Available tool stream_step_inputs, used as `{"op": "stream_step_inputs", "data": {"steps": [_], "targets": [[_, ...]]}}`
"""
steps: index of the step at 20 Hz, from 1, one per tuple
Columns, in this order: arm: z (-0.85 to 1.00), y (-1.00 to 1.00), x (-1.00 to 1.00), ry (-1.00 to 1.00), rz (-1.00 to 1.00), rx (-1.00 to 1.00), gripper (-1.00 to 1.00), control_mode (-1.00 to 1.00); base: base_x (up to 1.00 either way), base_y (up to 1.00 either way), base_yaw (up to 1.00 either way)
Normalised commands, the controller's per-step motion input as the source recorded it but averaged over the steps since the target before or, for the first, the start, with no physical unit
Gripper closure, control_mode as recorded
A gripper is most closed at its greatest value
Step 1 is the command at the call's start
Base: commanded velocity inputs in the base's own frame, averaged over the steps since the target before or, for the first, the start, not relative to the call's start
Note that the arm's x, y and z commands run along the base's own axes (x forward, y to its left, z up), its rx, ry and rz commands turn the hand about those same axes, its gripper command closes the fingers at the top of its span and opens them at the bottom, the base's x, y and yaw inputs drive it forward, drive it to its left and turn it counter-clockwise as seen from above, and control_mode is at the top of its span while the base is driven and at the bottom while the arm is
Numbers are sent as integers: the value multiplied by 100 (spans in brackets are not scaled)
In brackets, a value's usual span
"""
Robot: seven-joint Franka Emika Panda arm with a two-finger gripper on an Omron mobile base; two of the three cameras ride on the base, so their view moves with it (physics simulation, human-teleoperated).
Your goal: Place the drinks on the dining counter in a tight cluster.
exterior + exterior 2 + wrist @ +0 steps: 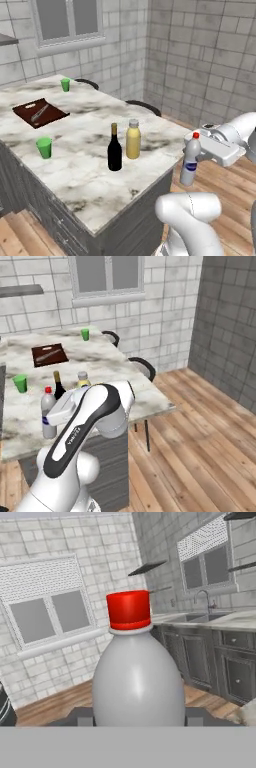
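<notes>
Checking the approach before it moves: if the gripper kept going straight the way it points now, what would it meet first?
The gripper already holds the red-capped bottle between its fingers. Past that bottle, the hand view shows open floor and a far windowed wall, though depth is unclear.

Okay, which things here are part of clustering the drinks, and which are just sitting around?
Job:
red-capped bottle, held in the gripper
wine bottle
yellow bottle
dining counter

Lying about:
two green cups
cutting board

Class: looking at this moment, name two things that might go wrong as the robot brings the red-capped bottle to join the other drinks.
1. The red-capped bottle hangs beyond the dining counter edge; a slip would likely drop it to the floor.
2. The wine bottle and yellow bottle stand close together; a tight placement could topple them.
</notes>
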Motion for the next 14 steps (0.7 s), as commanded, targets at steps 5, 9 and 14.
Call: {"op": "stream_step_inputs", "data": {"steps": [5,9,14], "targets": [[0,0,0,0,0,0,100,100,37,-100,22],[0,0,0,0,0,0,100,100,66,-100,44],[0,0,0,0,0,0,100,100,75,-78,61]]}}
